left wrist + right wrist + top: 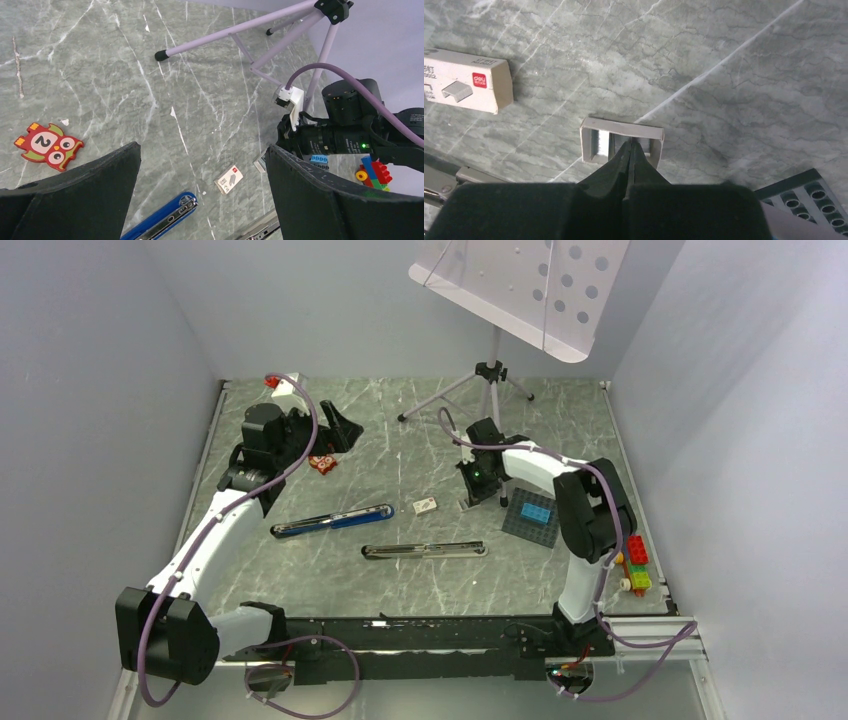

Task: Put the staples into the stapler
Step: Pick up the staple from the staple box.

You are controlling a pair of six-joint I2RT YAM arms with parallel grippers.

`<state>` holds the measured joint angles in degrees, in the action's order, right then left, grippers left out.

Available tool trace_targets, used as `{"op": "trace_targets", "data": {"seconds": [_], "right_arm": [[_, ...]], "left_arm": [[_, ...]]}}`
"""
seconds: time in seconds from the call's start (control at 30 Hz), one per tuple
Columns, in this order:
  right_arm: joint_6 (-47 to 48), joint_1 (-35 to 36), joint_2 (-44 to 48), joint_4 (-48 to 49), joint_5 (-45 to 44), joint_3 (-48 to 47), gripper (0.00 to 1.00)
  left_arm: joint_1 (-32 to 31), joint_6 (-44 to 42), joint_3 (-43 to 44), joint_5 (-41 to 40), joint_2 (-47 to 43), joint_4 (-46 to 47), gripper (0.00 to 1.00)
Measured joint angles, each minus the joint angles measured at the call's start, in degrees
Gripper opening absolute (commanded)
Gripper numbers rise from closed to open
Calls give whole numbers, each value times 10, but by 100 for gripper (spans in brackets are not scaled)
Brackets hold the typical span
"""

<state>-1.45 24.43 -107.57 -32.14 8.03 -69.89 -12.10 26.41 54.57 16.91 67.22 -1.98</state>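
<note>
- Bench (420, 440): stone-look slab, grey-green with white veins, smooth, with a dull sheen.
- Staples (601, 145): bright silvery metal, finely ribbed.
- Tray (619, 127) around them and box (466, 80): plain grey-beige cardboard, matt; the box has a printed label.
- Blue stapler (160, 220): glossy blue plastic shell over a shiny metal channel.
- Silver stapler (425, 551): bare polished metal.
- Jaws of the left gripper (202, 150): matt black, faintly grainy.
- Toy bricks (635, 565): glossy hard plastic.
- Baseplate (809, 195): dark grey plastic, satin.
- Tripod (240, 30): smooth pale-lilac tubes with black end caps.
- Owl tile (48, 146): flat, matt, printed; its material cannot be told.
</note>
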Motion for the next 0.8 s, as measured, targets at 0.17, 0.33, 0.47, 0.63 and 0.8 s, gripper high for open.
{"op": "trace_targets", "data": {"seconds": [0.17, 0.33, 0.47, 0.63, 0.8], "right_arm": [[0, -8, 33, 8, 7, 16, 0], [0, -21, 57, 16, 20, 21, 0], [0, -26, 64, 22, 37, 23, 0], [1, -30, 64, 23, 66, 26, 0], [4, -32, 64, 24, 90, 28, 0]], "left_arm": [[0, 0, 0, 6, 0, 0, 98], [0, 4, 0, 21, 0, 8, 98], [-1, 14, 0, 60, 9, 26, 98], [-17, 52, 6, 161, 80, 75, 97], [-74, 73, 37, 220, 179, 64, 95]]}}
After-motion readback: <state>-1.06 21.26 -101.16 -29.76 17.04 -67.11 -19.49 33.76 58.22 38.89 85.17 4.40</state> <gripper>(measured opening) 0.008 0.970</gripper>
